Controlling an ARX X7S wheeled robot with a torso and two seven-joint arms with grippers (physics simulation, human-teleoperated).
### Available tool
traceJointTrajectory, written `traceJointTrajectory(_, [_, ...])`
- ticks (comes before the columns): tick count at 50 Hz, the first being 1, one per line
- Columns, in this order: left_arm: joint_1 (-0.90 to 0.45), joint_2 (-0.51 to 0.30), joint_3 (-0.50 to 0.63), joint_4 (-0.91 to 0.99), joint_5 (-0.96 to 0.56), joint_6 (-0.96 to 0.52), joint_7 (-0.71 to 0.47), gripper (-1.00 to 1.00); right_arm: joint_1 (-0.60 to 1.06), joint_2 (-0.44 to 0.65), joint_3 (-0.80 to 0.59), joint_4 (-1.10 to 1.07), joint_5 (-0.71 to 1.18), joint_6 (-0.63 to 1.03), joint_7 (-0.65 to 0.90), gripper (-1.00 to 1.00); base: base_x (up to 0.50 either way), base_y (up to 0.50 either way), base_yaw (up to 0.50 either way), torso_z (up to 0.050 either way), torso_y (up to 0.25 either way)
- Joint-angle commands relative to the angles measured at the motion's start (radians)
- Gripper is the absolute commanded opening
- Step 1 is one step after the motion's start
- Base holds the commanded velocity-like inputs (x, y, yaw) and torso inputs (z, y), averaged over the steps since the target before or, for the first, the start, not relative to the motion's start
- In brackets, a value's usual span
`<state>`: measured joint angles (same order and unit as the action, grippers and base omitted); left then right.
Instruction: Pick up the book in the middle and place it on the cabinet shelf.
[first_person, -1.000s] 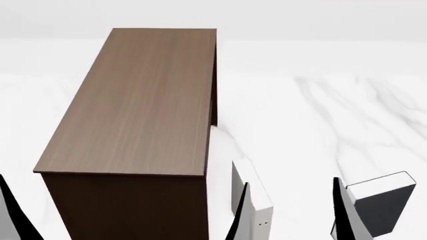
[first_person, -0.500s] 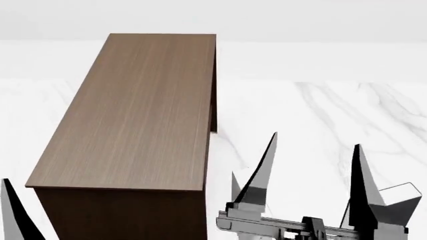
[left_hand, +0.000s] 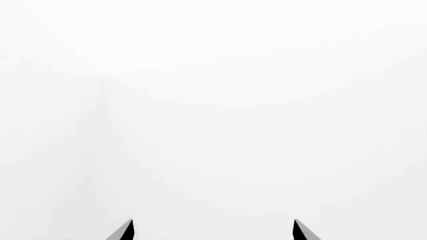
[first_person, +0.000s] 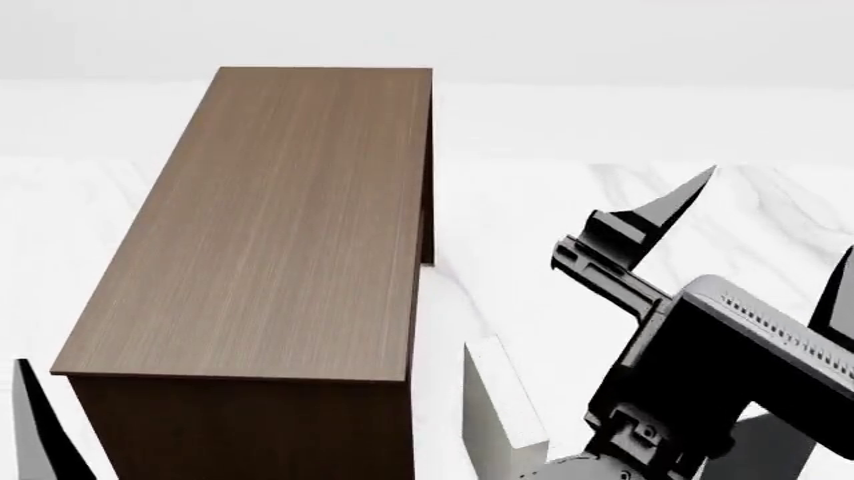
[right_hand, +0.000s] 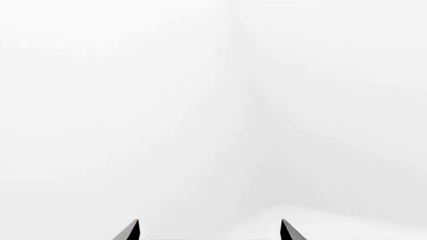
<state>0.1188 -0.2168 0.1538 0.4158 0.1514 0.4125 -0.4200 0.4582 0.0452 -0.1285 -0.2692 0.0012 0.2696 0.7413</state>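
The cabinet shelf (first_person: 267, 230) is a tall dark brown cabinet with a flat lighter-brown top, at the left of the head view. Only a grey sliver of the dark charcoal book (first_person: 787, 450) shows at the bottom right, behind my right arm. My right gripper (first_person: 778, 215) is raised above the floor to the right of the cabinet, open and empty. In the right wrist view its gripper (right_hand: 208, 229) faces blank white. One fingertip (first_person: 34, 420) of my left gripper shows at the bottom left. In the left wrist view that gripper (left_hand: 213, 227) is open and empty.
An off-white binder-like book (first_person: 497, 405) stands on the white marble floor (first_person: 561, 230) just right of the cabinet's near corner. My right arm's housing (first_person: 721, 360) covers the lower right of the head view.
My right arm has risen and swung up to the right, from low in front of the books to well above them. It now hides most of the dark book.
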Motion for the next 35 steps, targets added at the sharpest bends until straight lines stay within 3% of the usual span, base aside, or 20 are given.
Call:
traceJointTrajectory(1, [0.001, 0.008, -0.014, 0.003, 0.002, -0.009, 0.019, 1.0, 0.133, -0.012, 0.003, 0.091, -0.016, 0.092, 0.125, 1.0, 0.0, 0.0, 0.0, 0.0, 0.0])
traceJointTrajectory(35, [0.0, -0.014, 0.007, -0.02, -0.01, -0.031, 0.008, 1.0, 0.349, -0.028, 0.029, 0.477, 0.218, 0.058, 0.352, 1.0, 0.0, 0.0, 0.0, 0.0, 0.0])
